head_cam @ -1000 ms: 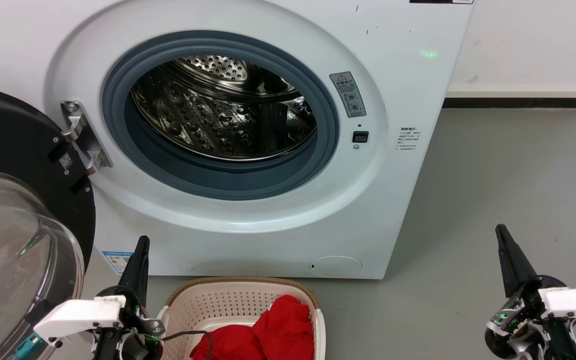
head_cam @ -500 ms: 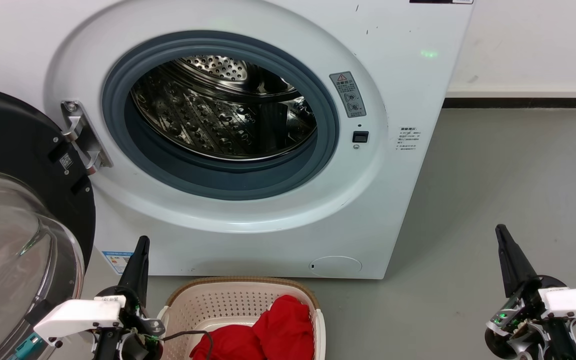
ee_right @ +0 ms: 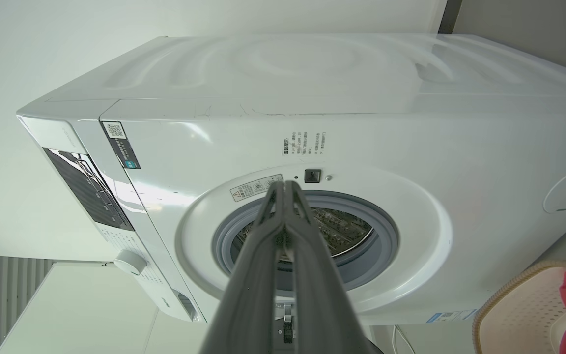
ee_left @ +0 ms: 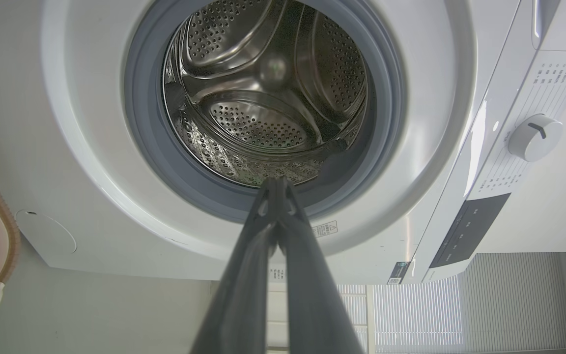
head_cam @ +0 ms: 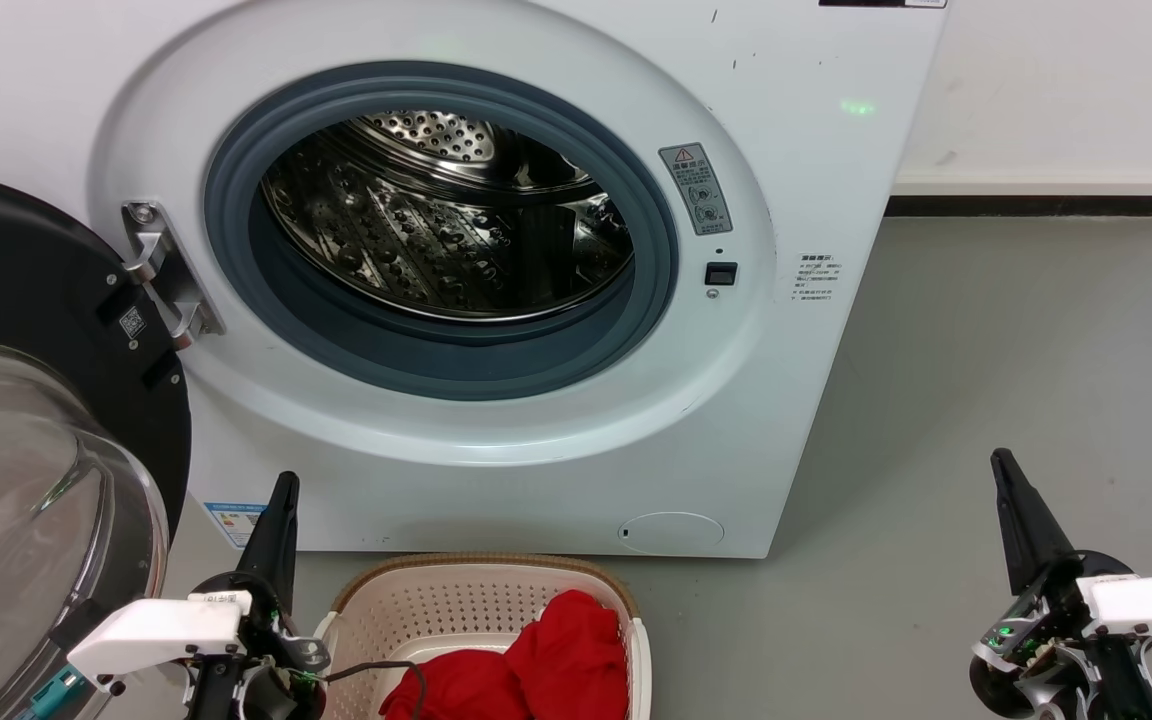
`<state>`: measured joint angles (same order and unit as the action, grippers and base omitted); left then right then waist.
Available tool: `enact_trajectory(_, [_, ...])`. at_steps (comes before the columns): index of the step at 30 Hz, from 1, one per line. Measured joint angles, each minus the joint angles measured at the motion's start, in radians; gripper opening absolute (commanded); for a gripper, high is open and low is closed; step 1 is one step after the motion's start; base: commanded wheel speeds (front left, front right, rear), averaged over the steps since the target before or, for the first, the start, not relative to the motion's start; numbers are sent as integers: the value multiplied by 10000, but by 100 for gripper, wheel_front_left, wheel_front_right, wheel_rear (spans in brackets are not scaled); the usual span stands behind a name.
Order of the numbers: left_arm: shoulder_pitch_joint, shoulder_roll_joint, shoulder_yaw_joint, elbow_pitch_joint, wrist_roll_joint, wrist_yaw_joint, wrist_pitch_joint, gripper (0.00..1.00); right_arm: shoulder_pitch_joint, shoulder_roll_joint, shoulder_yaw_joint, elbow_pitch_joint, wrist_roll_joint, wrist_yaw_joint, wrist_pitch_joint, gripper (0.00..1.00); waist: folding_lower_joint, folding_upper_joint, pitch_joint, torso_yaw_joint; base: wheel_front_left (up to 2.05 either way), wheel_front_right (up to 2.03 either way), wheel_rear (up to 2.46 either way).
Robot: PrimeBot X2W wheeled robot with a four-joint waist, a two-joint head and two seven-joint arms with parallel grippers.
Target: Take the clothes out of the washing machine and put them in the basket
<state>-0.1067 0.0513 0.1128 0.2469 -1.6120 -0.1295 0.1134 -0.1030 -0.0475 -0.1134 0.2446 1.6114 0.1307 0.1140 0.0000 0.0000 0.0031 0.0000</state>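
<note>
Bottom edge of the head view cuts off the clothes and the near half of the basket, so only the top of the red heap shows; can't tell where one garment ends and the other begins. The heap lies inside the basket against its right wall, spread left to right and peaking at the right. The basket sits on the floor just in front of the washing machine. The door is swung open to the left and partly out of frame, and the porthole faces the camera, showing the steel drum. Left pincer has its fingers pressed together, gripping nothing, tip pointing at the machine (clothes sit lower and just right of its wrist). Right pincer is likewise pressed together, well to the right of the basket.
</note>
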Motion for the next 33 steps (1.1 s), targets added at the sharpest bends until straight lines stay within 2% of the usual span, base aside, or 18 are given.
enact_trajectory(33, [0, 0, 0, 0, 0, 0, 0, 0, -1, -2, 2, 0, 0, 0, 0, 0, 0, 0, 0, 0, 0, 0, 0])
